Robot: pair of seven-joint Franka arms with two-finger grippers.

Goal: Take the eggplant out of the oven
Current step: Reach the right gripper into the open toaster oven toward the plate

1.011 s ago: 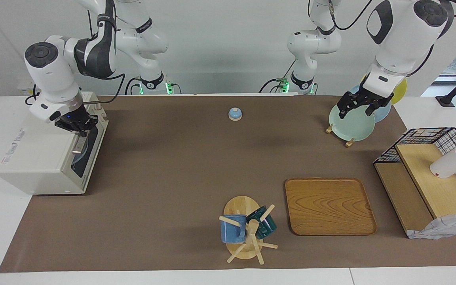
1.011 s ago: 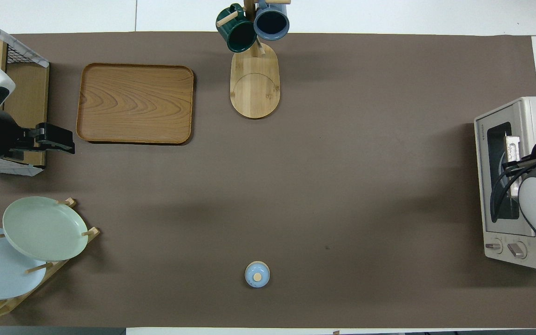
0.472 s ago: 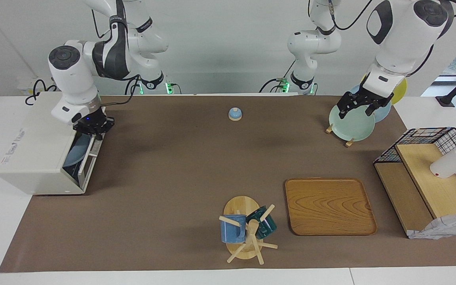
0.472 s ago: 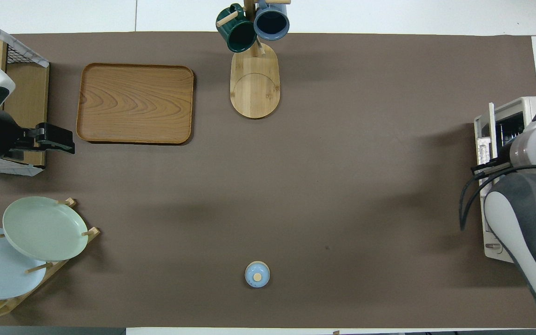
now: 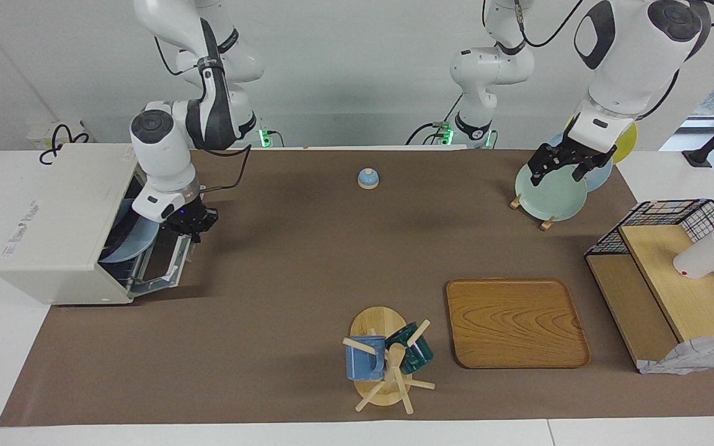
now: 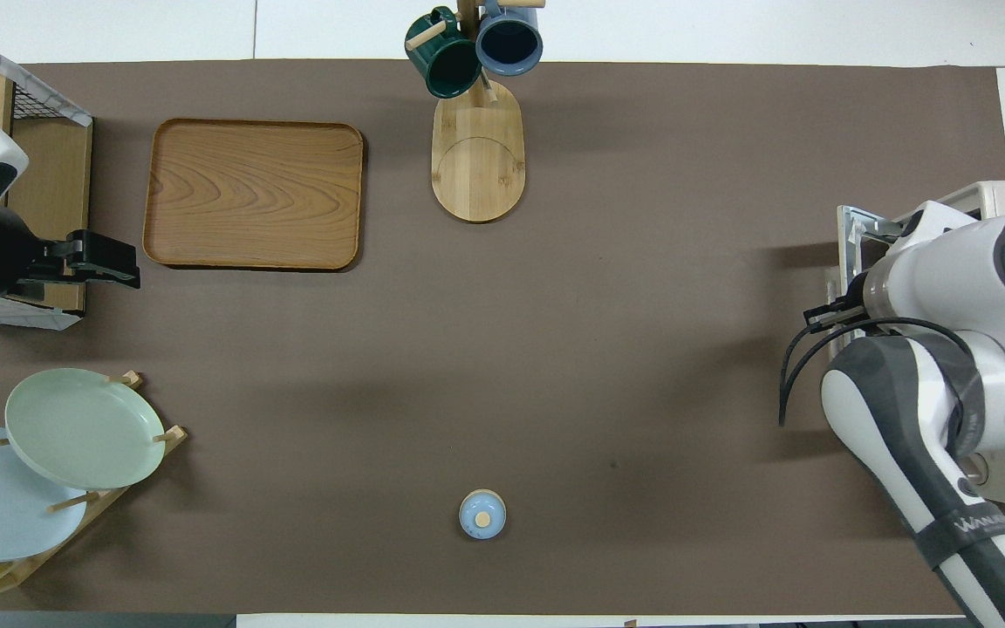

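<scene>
Right gripper [image 5: 193, 224] at 9 o'clock, at handle edge of boxy off-white toaster oven [image 5: 59, 226], glass door [image 5: 168, 263] part-lowered for access; grip state cannot tell. Eggplant unseen, presumably inside. Left gripper [image 5: 564, 162] waits spread high up near wooden tray.

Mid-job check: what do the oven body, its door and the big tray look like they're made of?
The oven body looks like painted sheet metal: flat off-white panels, matte, printed lettering on its top. Its door, partly lowered under the right gripper, looks like a pale metal frame around a dark, probably glass, pane. The tray looks like wood or wood veneer: warm brown with swirling grain and a smooth raised rim.
</scene>
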